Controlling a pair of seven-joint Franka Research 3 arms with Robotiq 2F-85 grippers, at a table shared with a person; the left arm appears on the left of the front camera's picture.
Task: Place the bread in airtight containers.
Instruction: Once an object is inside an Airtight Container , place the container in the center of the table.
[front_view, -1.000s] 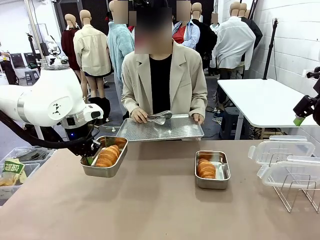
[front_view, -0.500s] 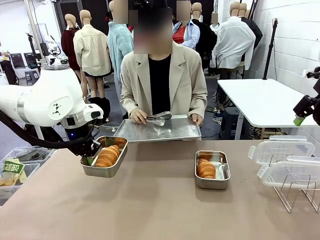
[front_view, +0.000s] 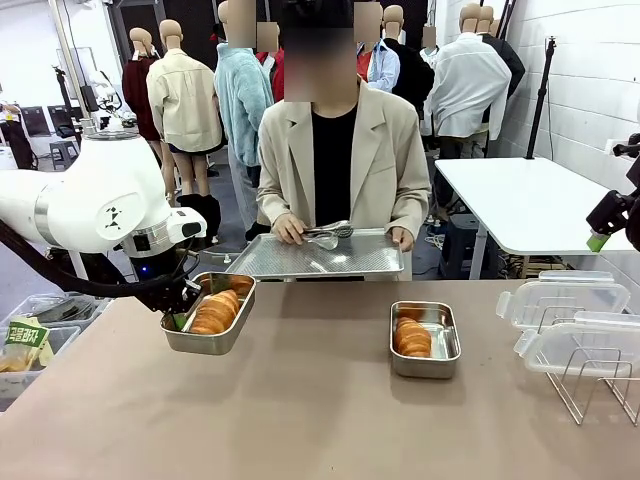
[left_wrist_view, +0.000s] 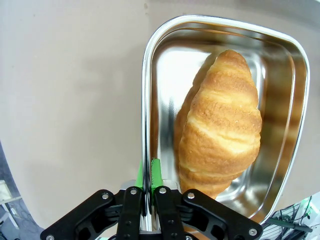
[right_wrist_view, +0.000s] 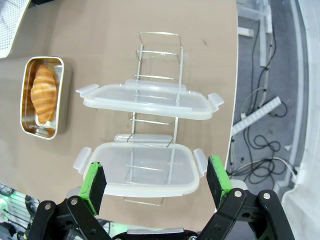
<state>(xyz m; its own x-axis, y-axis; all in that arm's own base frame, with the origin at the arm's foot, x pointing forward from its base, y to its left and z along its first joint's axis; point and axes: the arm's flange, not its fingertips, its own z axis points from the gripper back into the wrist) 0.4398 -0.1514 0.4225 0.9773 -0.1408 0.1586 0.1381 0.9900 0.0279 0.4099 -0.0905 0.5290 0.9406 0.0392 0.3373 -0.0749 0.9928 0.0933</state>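
Observation:
My left gripper (front_view: 178, 318) is shut on the left rim of the left steel container (front_view: 200, 343), at the table's left edge. The left wrist view shows its green pads (left_wrist_view: 155, 170) pinching that container's rim (left_wrist_view: 147, 75), with a golden ridged bread (left_wrist_view: 220, 125) lying inside. The same bread (front_view: 216, 311) shows from the front. A second container (front_view: 425, 368) right of centre holds another bread (front_view: 412, 337). My right gripper (right_wrist_view: 156, 177) hangs open high above the table's right end, over two clear lids (right_wrist_view: 145, 100) (right_wrist_view: 145, 172).
Both lids (front_view: 555, 300) rest on a wire rack (front_view: 590, 385) at the right edge. At the far side a person holds a perforated steel tray (front_view: 350, 262) with tongs (front_view: 325, 233) on it. Bare table lies between the two containers.
The person has shifted a little to the right with the tray. Neither arm has moved, and both containers stay where they were.

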